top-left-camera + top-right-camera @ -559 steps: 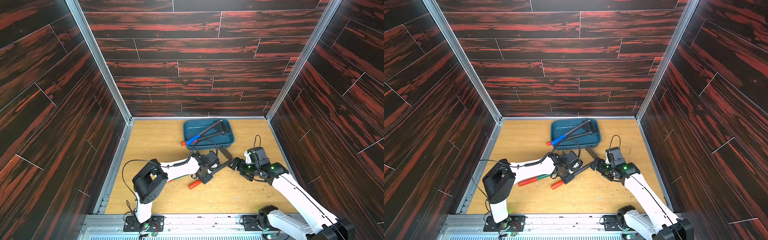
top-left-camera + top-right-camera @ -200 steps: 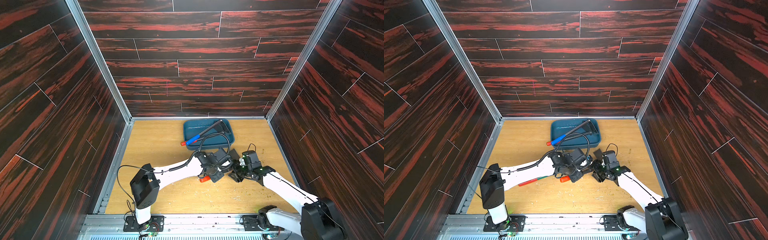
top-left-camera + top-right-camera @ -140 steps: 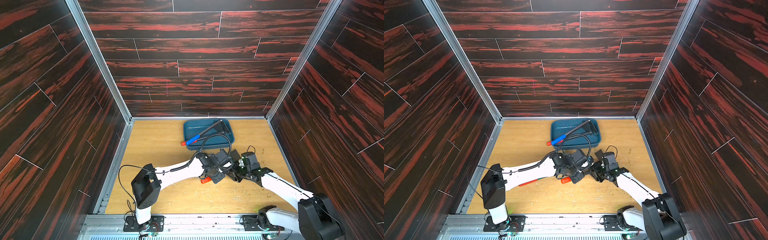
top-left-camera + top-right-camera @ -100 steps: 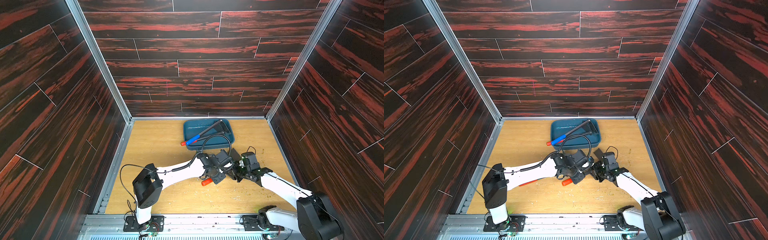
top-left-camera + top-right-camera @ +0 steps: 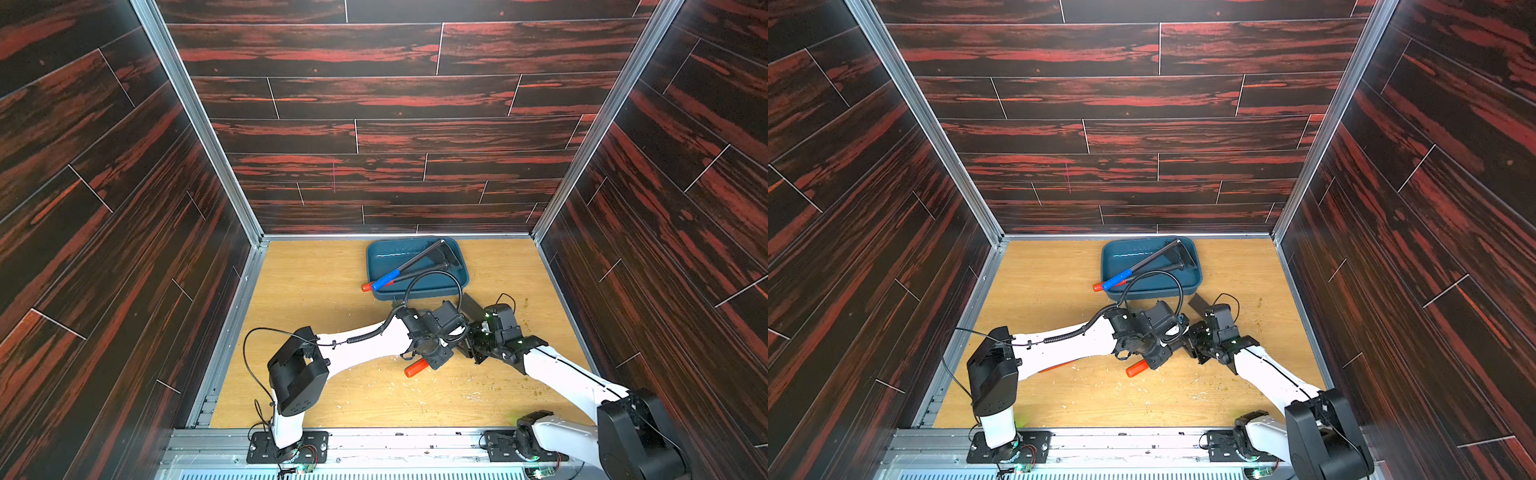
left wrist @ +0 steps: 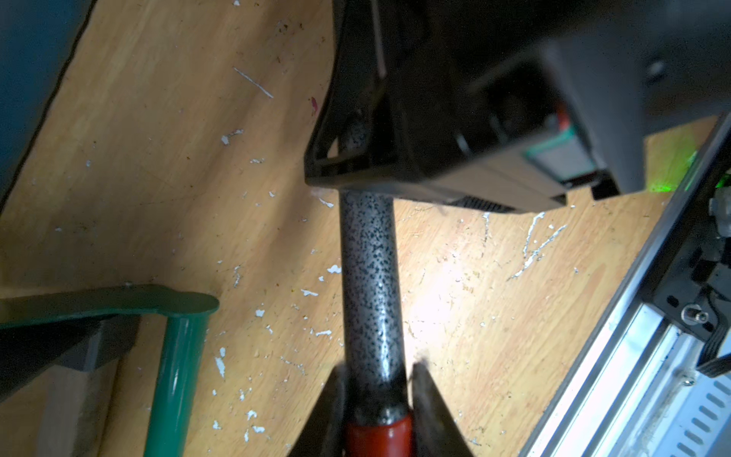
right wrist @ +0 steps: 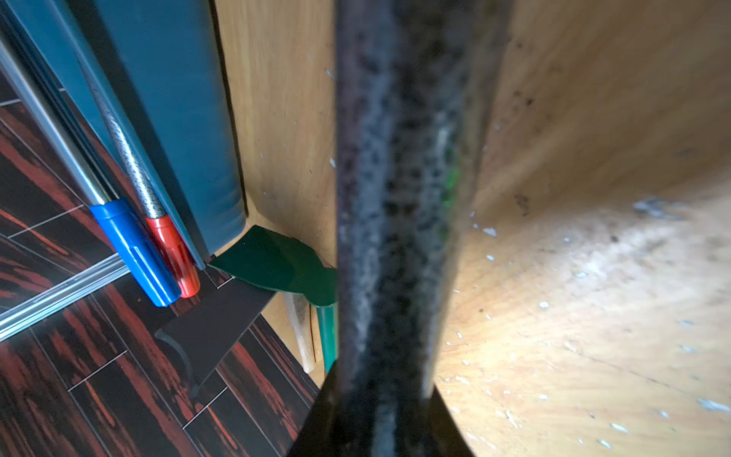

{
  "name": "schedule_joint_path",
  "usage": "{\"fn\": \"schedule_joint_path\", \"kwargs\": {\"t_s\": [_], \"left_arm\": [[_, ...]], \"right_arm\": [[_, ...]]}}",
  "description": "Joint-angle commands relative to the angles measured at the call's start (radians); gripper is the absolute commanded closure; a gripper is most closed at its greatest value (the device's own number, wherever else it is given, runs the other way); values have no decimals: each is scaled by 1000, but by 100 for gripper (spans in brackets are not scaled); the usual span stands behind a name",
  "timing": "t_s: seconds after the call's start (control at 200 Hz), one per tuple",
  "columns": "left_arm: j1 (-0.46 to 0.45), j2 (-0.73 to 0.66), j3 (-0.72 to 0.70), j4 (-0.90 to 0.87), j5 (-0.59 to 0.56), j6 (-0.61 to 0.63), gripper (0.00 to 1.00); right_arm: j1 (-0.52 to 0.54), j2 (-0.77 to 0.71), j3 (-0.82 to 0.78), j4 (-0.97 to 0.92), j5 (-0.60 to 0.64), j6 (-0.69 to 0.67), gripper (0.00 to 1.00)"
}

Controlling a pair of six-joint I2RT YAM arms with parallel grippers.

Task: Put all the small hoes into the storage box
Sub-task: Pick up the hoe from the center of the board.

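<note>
Pale wood tabletop (image 5: 316, 291), flecked with white chips, walled by dark red-streaked planks (image 5: 374, 124). Left gripper (image 6: 375, 380) pinched on the small hoe (image 6: 370, 277), on its speckled grey shaft just above the red grip. Green tool (image 6: 174, 356) beside it. Right gripper (image 7: 379, 395) closed further along the same shaft, seemingly near the blade. Just beyond both grippers, teal storage box (image 5: 419, 293); holds two long tools (image 5: 415, 259).

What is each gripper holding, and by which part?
Both hold the small hoe: left gripper on its speckled shaft where the red grip begins, right gripper farther up that shaft.
</note>
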Motion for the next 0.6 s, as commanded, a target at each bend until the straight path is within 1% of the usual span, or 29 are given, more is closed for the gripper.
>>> {"fn": "schedule_joint_path", "kwargs": {"t_s": [0.0, 0.025, 0.095, 0.225, 0.301, 0.401, 0.596], "left_arm": [[-2, -26, -24, 32, 44, 24, 100], [-2, -26, -27, 35, 50, 22, 98], [-3, -23, -28, 35, 59, 20, 88], [-2, -23, -35, 48, 66, 14, 79], [-4, -20, -36, 51, 68, 13, 72], [-3, -21, -40, 58, 81, 8, 65], [-3, -15, -40, 58, 103, 5, 58]], "right_arm": [[4, -43, 37, -33, 3, -69, 100], [5, -47, 40, -37, 4, -69, 100], [4, -54, 49, -48, 10, -73, 100], [4, -69, 61, -71, 25, -76, 100], [4, -80, 64, -86, 37, -75, 100], [4, -91, 70, -102, 49, -77, 100], [5, -109, 84, -132, 71, -87, 100]]}}
